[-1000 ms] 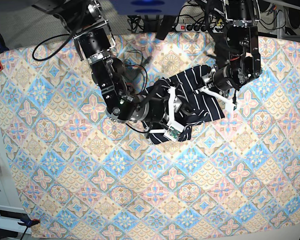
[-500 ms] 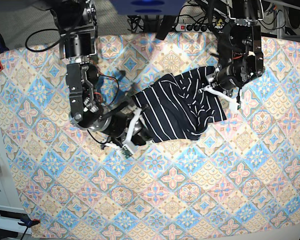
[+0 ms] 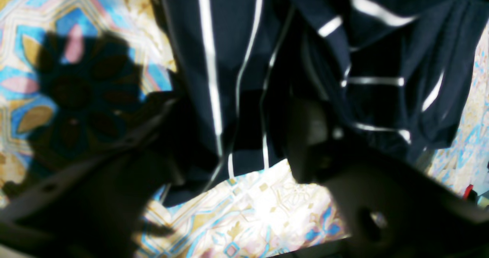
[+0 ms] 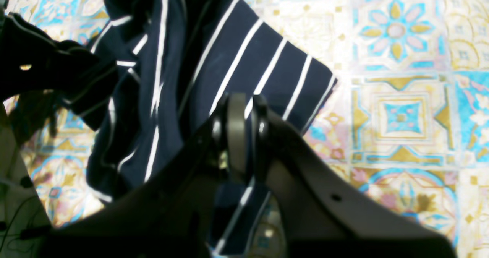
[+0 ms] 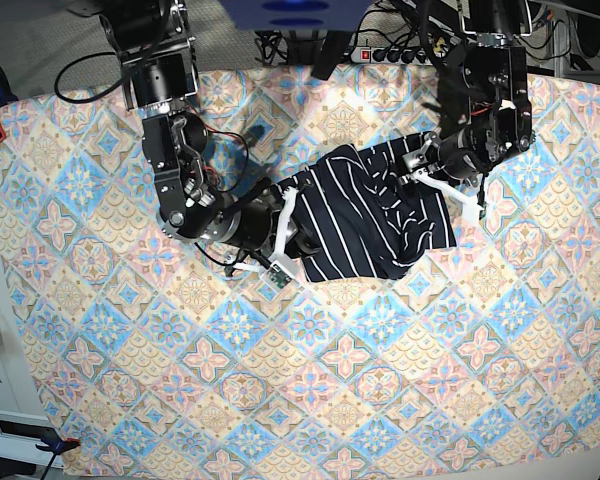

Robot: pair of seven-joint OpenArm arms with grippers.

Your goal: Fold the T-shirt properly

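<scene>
Both grippers at the rumpled shirt [image 5: 365, 212]
It lies upper centre of the patterned cloth [image 5: 280, 400]; right gripper [image 4: 240, 132] is shut above its left side, left gripper [image 5: 432, 170] is opening at its right edge

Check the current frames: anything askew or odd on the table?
Yes: the T-shirt is bunched and rumpled, not flat, its far side creased up near the left gripper. The right gripper is shut above the shirt. Nothing spilled or damaged.
</scene>
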